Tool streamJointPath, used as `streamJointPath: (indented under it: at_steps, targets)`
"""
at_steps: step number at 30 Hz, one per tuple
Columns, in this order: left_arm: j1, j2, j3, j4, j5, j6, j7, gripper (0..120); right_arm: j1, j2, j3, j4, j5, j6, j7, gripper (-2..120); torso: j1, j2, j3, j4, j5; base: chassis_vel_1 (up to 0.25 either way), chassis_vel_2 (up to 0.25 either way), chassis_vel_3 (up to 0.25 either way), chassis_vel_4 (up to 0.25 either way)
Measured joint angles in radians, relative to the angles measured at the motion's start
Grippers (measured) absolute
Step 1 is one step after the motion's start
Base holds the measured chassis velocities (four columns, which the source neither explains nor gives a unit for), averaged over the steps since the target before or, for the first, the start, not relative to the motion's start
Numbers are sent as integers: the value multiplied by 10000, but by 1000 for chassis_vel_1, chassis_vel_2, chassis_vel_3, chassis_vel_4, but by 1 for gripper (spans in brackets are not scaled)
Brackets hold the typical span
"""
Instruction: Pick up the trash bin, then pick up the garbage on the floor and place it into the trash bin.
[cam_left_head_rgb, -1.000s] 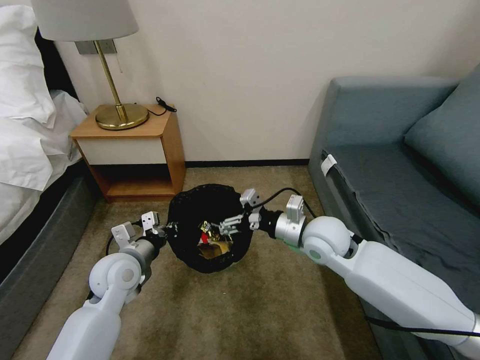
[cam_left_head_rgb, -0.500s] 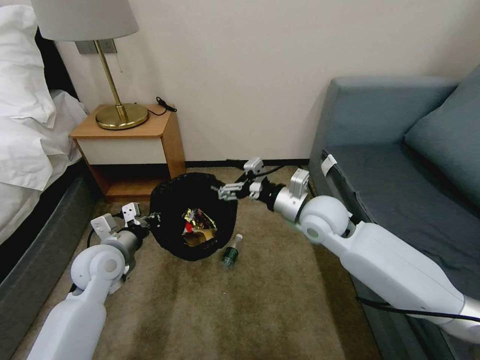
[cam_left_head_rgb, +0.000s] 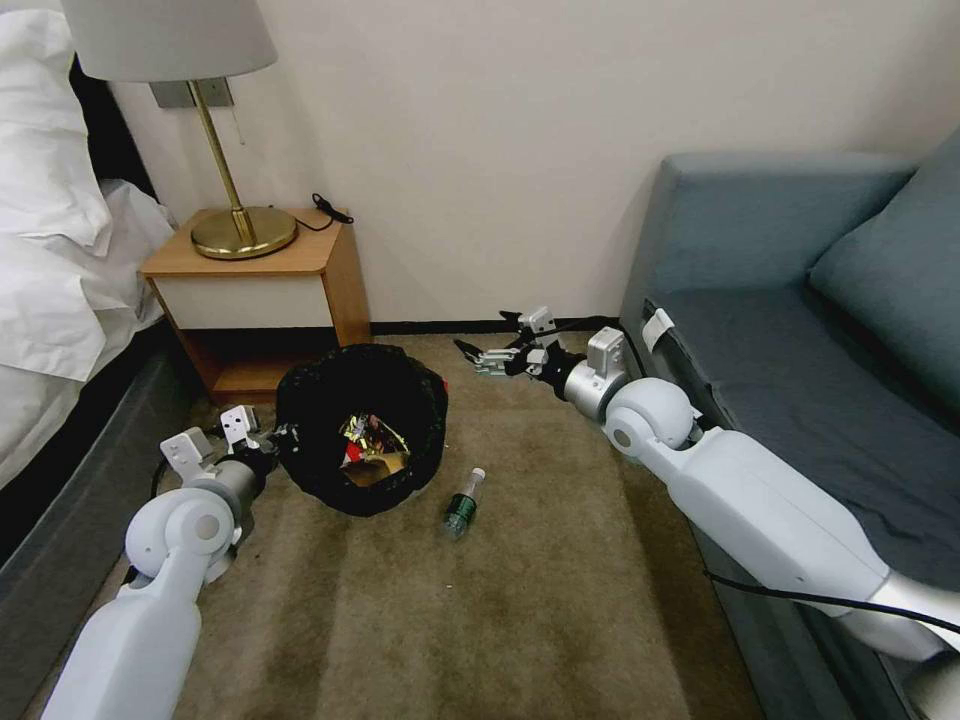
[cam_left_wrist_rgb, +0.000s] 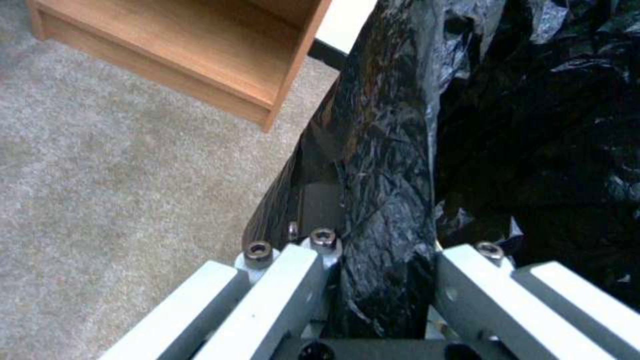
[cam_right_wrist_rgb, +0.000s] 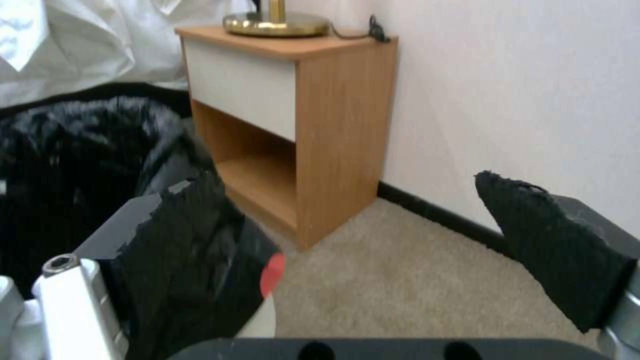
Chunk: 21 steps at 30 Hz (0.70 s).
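The trash bin (cam_left_head_rgb: 330, 395), round with a crinkled black bag liner, hangs just above the carpet in front of the nightstand. My left gripper (cam_left_head_rgb: 278, 440) is shut on the bin's near-left rim; in the left wrist view its fingers (cam_left_wrist_rgb: 300, 285) clamp the black bag (cam_left_wrist_rgb: 387, 165). Garbage (cam_left_head_rgb: 368, 448), a gold wrapper and a red packet, lies inside the bin. A small green plastic bottle (cam_left_head_rgb: 460, 506) lies on the carpet just right of the bin. My right gripper (cam_left_head_rgb: 478, 356) hovers open and holding nothing, right of the bin near the wall; its black pads (cam_right_wrist_rgb: 553, 240) stand wide apart.
A wooden nightstand (cam_left_head_rgb: 265, 300) with a brass lamp (cam_left_head_rgb: 240, 232) stands behind the bin. A bed (cam_left_head_rgb: 60, 300) with white linen lies on the left, a blue-grey sofa (cam_left_head_rgb: 800, 350) on the right. The tan carpet (cam_left_head_rgb: 480, 620) in front is open.
My left arm has carried the bin to the left and farther away. The right gripper has drawn out from over the bin toward the wall. The green bottle now shows on the carpet.
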Motion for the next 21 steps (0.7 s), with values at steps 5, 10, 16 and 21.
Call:
streamJointPath:
  at_steps: [5, 10, 16, 21]
  targets:
    - [-380, 12, -18, 243, -26, -45, 11, 2, -53, 343, -321, -535, -242, 94, -248, 100, 0, 0, 0, -3, 1, 0, 0, 0, 0]
    - [-459, 135, -106, 411, -25, -82, 41, 2, -52, 636, -610, -1142, -468, 136, -449, 100, 0, 0, 0, 0, 0, 0, 0, 0, 0]
    - [-420, 302, -207, 657, 166, -124, 195, 2, -99, 1181, -1129, -1869, -431, -262, -242, 100, 0, 0, 0, -1, -1, 0, 0, 0, 0]
    - [-360, 320, -250, 691, 276, -131, 255, 2, -84, 1645, -1491, -2234, -71, -866, 292, 100, 0, 0, 0, 1, 1, 0, 0, 0, 0]
